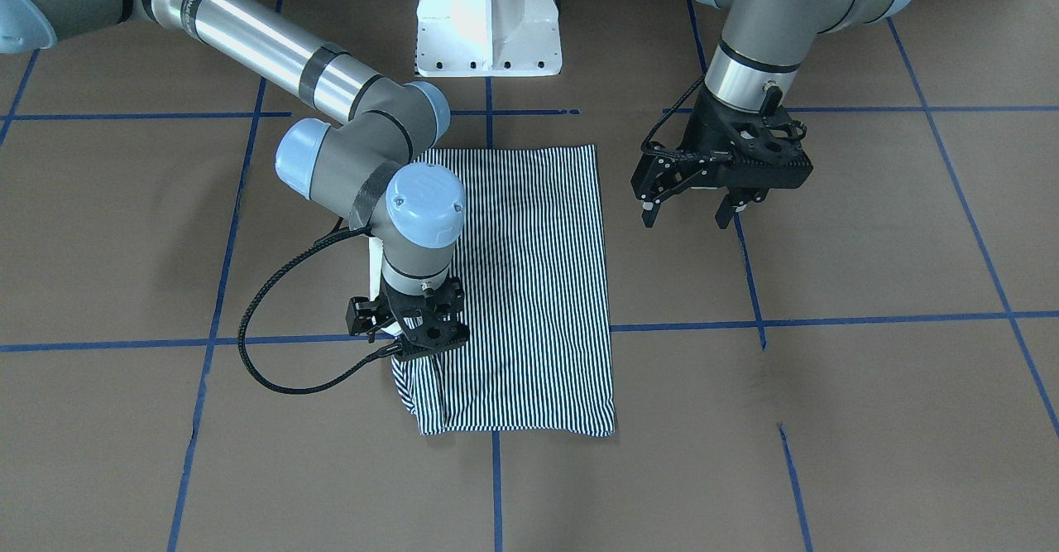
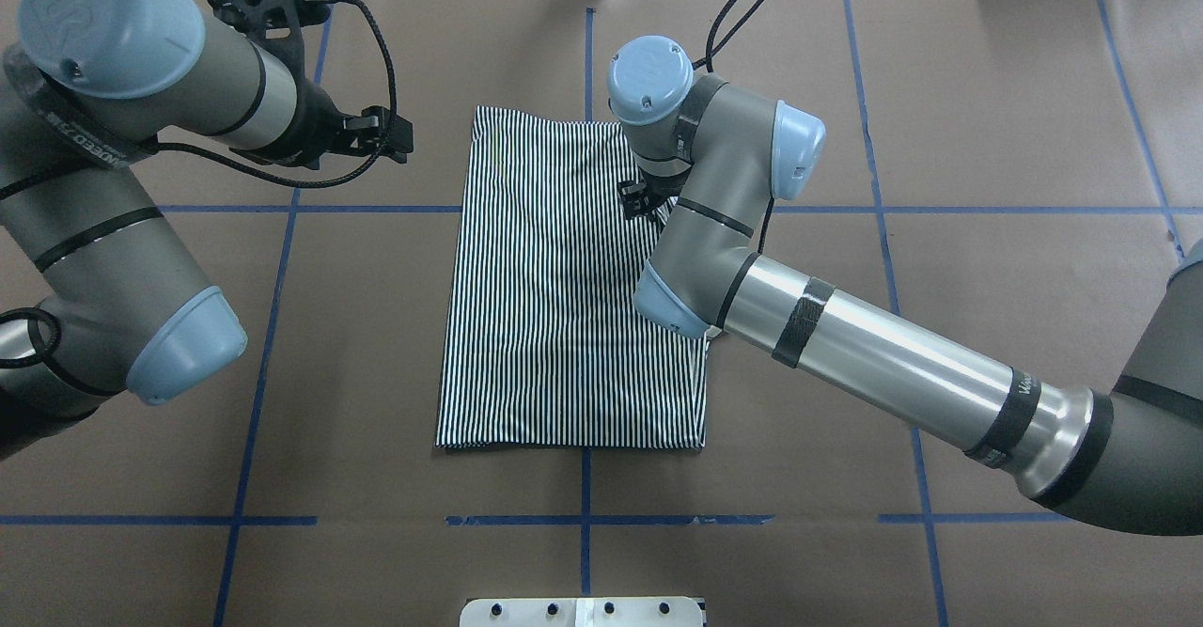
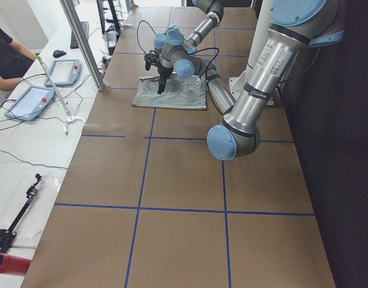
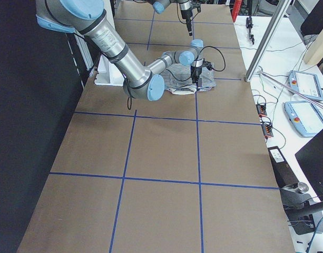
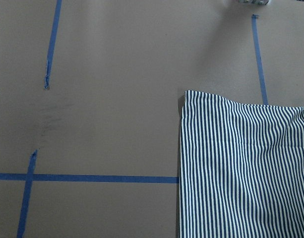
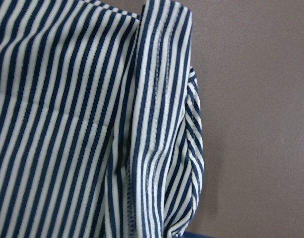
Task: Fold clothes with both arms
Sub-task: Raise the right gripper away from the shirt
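The striped shirt (image 1: pixel 529 287) lies folded into a rectangle on the brown table (image 1: pixel 869 420). The right gripper (image 1: pixel 411 350) points down onto one side edge, where fabric bunches up beneath it. Its fingertips are hidden, so I cannot tell whether they pinch the cloth. The left gripper (image 1: pixel 687 214) hangs off the opposite edge, clear of the shirt, with its fingers wide apart and holding nothing.

Matt cloth shirt (image 1: pixel 538 287), matt brown tabletop (image 1: pixel 827 420)

Brown table (image 1: pixel 869 453), blue tape (image 1: pixel 827 321), white pedestal (image 1: pixel 488 22)
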Controlling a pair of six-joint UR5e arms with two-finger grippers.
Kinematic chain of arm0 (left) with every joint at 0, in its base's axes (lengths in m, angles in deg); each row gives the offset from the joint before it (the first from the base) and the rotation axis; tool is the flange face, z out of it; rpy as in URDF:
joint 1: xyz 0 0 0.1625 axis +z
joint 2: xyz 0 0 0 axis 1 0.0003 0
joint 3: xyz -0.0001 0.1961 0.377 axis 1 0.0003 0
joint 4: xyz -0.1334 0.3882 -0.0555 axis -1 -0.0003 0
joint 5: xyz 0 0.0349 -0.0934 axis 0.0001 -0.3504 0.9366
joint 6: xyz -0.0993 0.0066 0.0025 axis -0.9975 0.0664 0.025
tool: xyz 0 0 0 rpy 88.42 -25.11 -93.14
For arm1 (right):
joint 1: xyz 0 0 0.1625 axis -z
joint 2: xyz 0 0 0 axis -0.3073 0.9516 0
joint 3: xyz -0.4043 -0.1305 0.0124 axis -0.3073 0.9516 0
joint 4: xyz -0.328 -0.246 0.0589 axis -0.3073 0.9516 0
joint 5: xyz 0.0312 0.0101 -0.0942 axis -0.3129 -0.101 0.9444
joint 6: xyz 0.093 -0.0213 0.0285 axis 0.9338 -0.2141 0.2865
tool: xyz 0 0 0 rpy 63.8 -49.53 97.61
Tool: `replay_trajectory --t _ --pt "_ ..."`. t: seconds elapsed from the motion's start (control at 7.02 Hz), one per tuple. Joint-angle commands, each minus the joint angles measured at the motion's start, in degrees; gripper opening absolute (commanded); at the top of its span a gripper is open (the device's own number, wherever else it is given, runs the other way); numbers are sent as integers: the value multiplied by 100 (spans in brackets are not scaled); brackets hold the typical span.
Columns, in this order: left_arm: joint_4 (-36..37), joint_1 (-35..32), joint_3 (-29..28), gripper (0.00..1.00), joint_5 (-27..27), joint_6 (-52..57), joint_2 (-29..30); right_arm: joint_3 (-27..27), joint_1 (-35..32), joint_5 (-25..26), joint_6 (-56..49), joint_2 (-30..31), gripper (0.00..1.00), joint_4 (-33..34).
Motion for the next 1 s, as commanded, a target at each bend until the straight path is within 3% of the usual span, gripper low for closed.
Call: replay_trajectory --t 0.0,0.43,0.57,0.86 --pt "-1 4 -1 100 38 -4 9 -20 -184 -26 -183 140 100 -2" --pt "-1 -5 17 100 38 -4 26 -240 -974 -341 -1089 756 100 -256" --pt "-1 -13 17 100 38 -13 26 -301 -1107 -978 -1072 687 100 -283" --pt "-1 4 43 100 247 -405 0 -817 -1117 -1501 -409 712 100 -231"
